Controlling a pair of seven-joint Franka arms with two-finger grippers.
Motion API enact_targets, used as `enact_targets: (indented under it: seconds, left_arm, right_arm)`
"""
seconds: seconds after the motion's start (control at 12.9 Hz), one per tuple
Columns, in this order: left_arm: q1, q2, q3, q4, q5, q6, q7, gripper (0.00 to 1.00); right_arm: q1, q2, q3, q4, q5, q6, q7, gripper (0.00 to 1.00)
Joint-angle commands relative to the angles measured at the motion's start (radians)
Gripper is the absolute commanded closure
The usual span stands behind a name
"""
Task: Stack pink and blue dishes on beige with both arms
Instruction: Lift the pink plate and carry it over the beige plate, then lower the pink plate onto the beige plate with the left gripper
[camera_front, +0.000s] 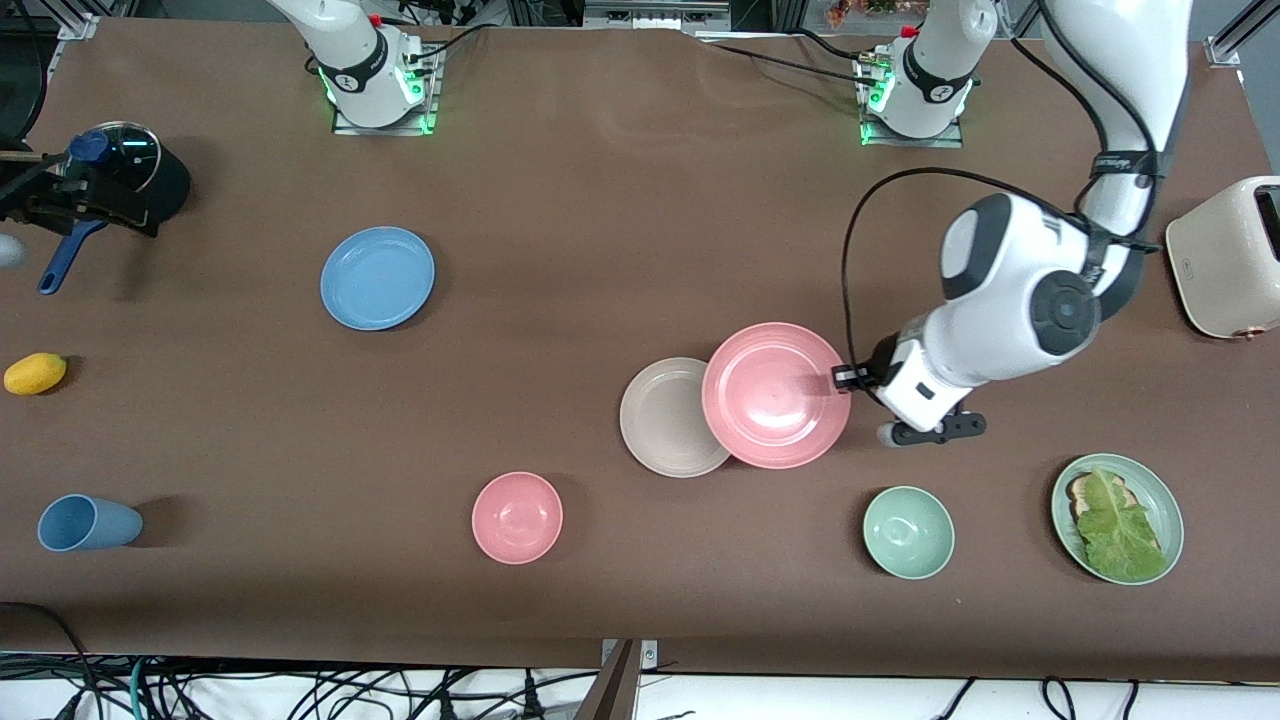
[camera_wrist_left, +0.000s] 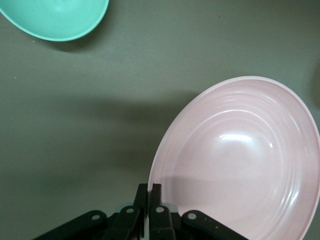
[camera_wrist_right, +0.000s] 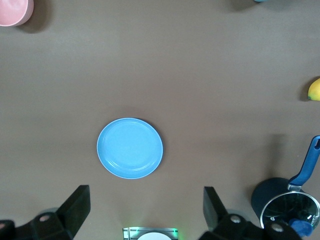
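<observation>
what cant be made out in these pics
- Beige plate: the part under the pink plate, front view.
- Right hand: partly out of the front view; only its open fingers show in the right wrist view.
- Toaster: cut off by the front view's edge.

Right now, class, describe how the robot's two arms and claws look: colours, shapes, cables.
Both arms are glossy white, rounded segments with dark grey joint caps. Black cables loop along the left arm. Bases glow green. The left claw and right claw are black, with two flat fingers.
</observation>
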Motion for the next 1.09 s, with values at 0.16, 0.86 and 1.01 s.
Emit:
enact_targets:
  seconds: [0.16, 0.86, 1.01]
  left_arm:
    - [-0.094, 0.050, -0.011, 0.005, 0.081, 0.088, -0.184, 1.00]
    - [-0.183, 0.106, -0.011, -0.113, 0.179, 0.323, -0.370, 1.00]
    - [-0.199, 0.129, -0.011, -0.113, 0.251, 0.351, -0.445, 1.00]
  right_arm:
    - [-0.004, -0.002, 0.000, 0.005, 0.002, -0.011, -0.013, 0.00]
    - [-0.004, -0.002, 0.002, 0.005, 0.002, -0.011, -0.013, 0.00]
    - [-0.004, -0.002, 0.000, 0.005, 0.002, -0.011, -0.013, 0.00]
